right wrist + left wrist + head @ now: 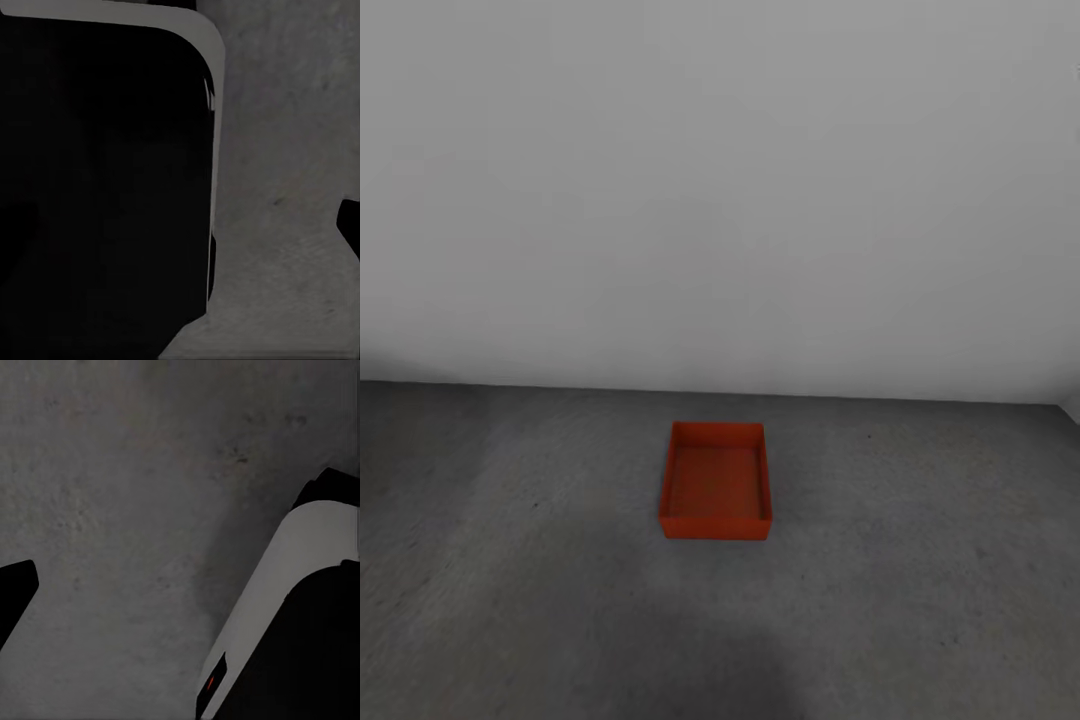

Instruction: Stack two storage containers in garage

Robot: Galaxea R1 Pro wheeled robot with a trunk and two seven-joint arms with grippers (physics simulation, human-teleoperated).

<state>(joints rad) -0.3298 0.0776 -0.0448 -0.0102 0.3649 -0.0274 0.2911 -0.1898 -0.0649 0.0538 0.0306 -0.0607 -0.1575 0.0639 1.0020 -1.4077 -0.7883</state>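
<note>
Soft, even light fills the room, with no glare. The white wall (720,190) lightens slightly toward its foot. A broad, faint shadow darkens the concrete floor (510,560) nearest the camera. Both wrist views are dim, grainy and slightly blurred.

- Red-orange rectangular storage container (715,482), open-topped with plain thin walls: stands upright and empty, its long sides running away from the camera, its interior base visible.
- Dark grey, rough concrete floor (510,560): carries the container, which rests flat on it near the centre of the head view, somewhat short of the plain white-grey garage wall (720,190).
</note>
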